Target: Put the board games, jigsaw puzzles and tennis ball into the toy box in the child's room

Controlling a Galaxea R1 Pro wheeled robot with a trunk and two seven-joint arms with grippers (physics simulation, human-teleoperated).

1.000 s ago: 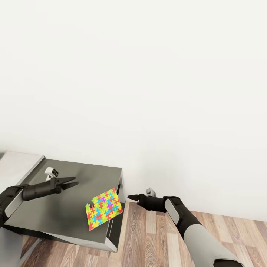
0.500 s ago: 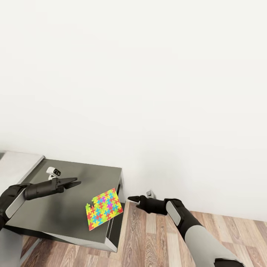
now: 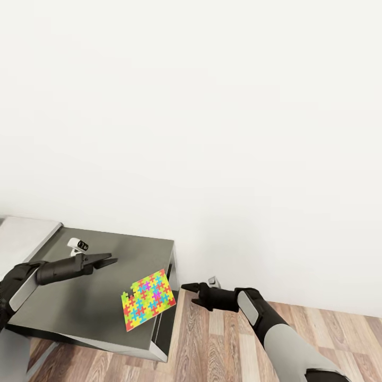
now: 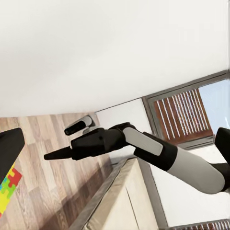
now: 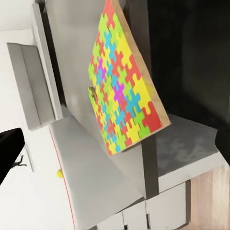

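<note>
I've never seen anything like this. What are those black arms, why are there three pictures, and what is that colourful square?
This is a simulated robot with two arms, each ending in two fingers. The large picture comes from a camera on its head, looking down over both arms. The other two come from small cameras near each wrist.

The left gripper hovers over the table, a dark grey surface. The right gripper hangs over the wooden floor, beside the table's end. The left wrist camera looks across at that right gripper. Both look open and hold nothing.

The colourful square is a jigsaw puzzle lying at the table's edge, one corner poking past it. The right wrist camera sees it close up, and also a small yellow ball further along.
</note>
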